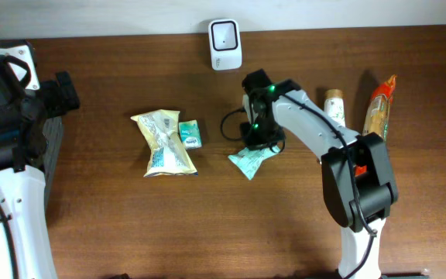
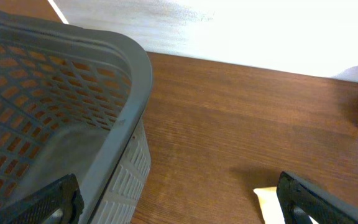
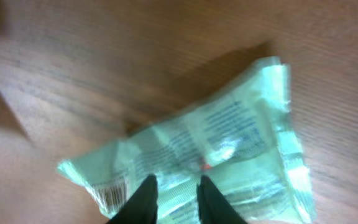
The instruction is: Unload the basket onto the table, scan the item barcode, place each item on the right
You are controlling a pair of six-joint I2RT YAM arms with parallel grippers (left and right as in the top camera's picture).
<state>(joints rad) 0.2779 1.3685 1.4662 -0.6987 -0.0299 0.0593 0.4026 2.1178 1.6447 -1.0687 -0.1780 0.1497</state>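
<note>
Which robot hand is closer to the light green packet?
The right one. The right gripper hangs just above the green packet, jaws pointing down at it. The left gripper is far off, beside the gray basket.

No legible txt: print & barcode (image 3: pixel 112 198) on green packet (image 3: pixel 229 143) too blurred

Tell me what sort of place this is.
Probably a mock shop checkout on a wooden table: a white barcode scanner stands at the back edge, a green packet and a yellow snack bag lie loose, and a grey shopping basket sits at the left.
</note>
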